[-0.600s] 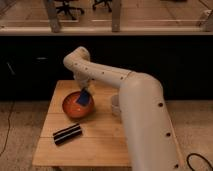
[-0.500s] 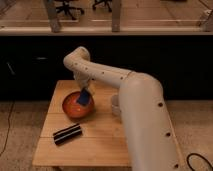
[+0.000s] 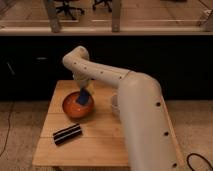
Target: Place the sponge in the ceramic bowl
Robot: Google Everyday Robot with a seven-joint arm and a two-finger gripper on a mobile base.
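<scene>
The orange-red ceramic bowl [image 3: 76,106] sits on the left half of the wooden table [image 3: 95,142]. A small blue sponge [image 3: 83,98] hangs tilted over the bowl's right side, low inside its rim. My gripper [image 3: 85,92] reaches down from the white arm right above the sponge and appears to hold its upper edge. Whether the sponge touches the bowl's bottom cannot be seen.
A black ribbed cylinder [image 3: 67,134] lies in front of the bowl near the table's front left. My white arm [image 3: 140,115] covers the table's right half. A dark counter wall stands behind the table.
</scene>
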